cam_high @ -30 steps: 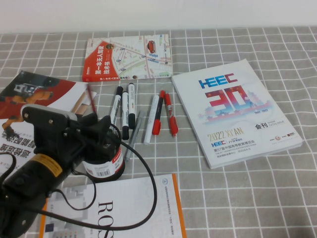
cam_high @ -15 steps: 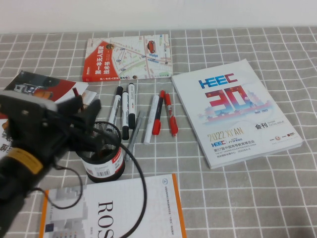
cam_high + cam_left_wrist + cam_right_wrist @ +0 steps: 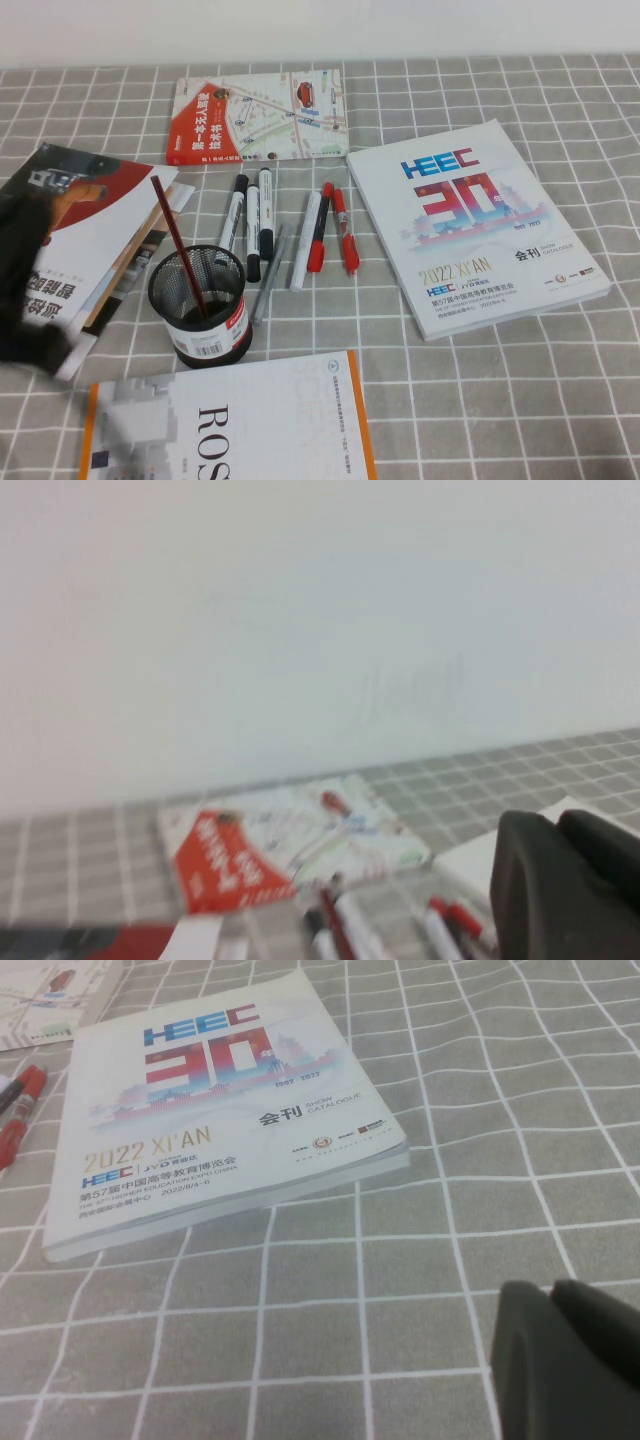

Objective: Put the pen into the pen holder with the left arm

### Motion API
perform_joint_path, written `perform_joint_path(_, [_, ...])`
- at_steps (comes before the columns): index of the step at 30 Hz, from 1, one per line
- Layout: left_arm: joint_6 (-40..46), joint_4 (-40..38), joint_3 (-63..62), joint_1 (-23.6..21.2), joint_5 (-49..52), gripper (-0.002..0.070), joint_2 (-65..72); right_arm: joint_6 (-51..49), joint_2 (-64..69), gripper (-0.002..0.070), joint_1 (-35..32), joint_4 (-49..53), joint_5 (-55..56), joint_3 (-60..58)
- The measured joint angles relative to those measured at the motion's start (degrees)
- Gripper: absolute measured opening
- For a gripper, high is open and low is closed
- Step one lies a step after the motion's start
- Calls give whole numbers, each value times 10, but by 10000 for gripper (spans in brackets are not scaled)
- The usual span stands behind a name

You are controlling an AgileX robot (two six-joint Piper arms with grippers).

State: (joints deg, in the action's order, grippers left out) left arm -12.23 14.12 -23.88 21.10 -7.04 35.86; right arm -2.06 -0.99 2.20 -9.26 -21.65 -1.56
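The thin dark-red pen (image 3: 178,250) stands tilted inside the black wire-mesh pen holder (image 3: 215,338), with its top leaning to the far left above the rim. My left arm is a dark blur at the left edge of the table (image 3: 25,275), well clear of the holder. In the left wrist view my left gripper (image 3: 555,825) is raised, facing the wall, with its fingers together and nothing between them. My right gripper (image 3: 550,1290) just shows at the bottom right corner of the high view; in the right wrist view it is shut and empty over the grey cloth.
White black-capped markers (image 3: 252,225) and red-capped pens (image 3: 330,230) lie beyond the holder. A white HEEC book (image 3: 475,230) lies to the right, a map booklet (image 3: 258,115) at the back, magazines (image 3: 95,230) at the left and an orange-edged book (image 3: 230,420) in front.
My left arm has pulled back from over the holder to the left edge. The pen, held above the holder one second ago, now stands free in it.
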Motion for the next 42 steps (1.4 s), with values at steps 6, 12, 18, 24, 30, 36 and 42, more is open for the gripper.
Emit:
perform_joint_path(6, [-18,0,1,0,183,0,-147,0,0,-15,0,0,0,0])
perform_joint_path(12, [-23,0,1,0,325,0,-224,0,0,-15,0,0,0,0])
perform_joint_path(18, [-23,0,1,0,379,0,-232,0,0,-15,0,0,0,0])
perform_joint_path(24, [-23,-3,1,0,392,0,-232,0,0,-15,0,0,0,0])
perform_joint_path(30, [-48,12,4,0,394,0,-238,0,0,-15,0,0,0,0])
perform_joint_path(36, [-29,-4,39,-35,379,0,-310,0,0,-15,0,0,0,0])
perform_joint_path(42, [130,-132,99,-128,331,0,-365,0,0,-15,0,0,0,0])
